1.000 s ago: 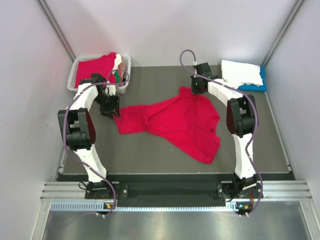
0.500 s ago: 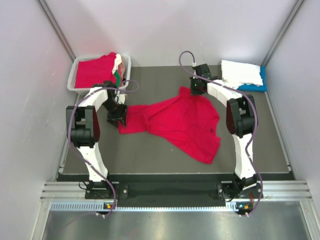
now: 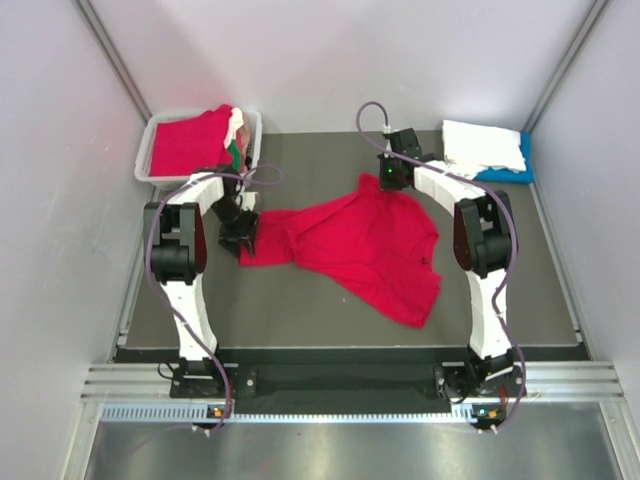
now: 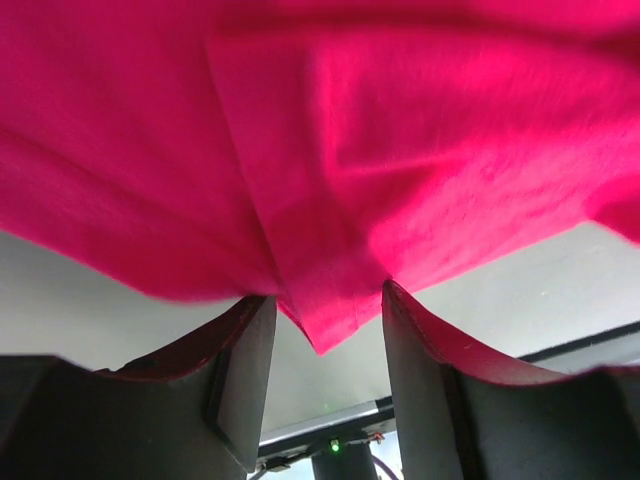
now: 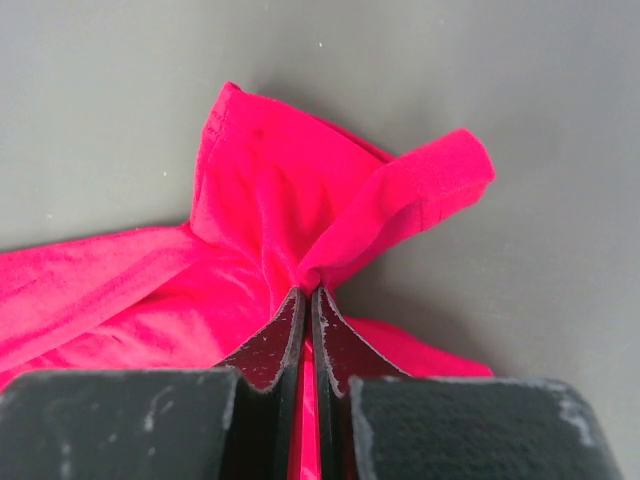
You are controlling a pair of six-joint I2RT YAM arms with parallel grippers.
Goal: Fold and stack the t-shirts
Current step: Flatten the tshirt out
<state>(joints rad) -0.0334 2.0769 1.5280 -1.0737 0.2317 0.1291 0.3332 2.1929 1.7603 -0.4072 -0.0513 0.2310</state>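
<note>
A bright red t-shirt (image 3: pixel 350 245) lies crumpled and spread across the middle of the dark table. At its left edge sits my left gripper (image 3: pixel 243 232). In the left wrist view that gripper (image 4: pixel 328 310) is open, and a corner of the red t-shirt (image 4: pixel 330 180) hangs between its fingertips (image 4: pixel 245 360) without being pinched. My right gripper (image 3: pixel 385 182) is at the shirt's far edge. In the right wrist view it (image 5: pixel 306 292) is shut on a bunched fold of the red t-shirt (image 5: pixel 270 200), a sleeve cuff sticking out to the right.
A pale plastic tub (image 3: pixel 145 150) at the back left holds more red cloth (image 3: pixel 190 140). A folded white shirt (image 3: pixel 485 145) lies on a blue one (image 3: pixel 510 172) at the back right corner. Grey walls close in three sides of the dark table (image 3: pixel 300 320).
My left arm has shifted a little right, lowering its open gripper at the red shirt's left edge. The right gripper has kept its hold and place.
</note>
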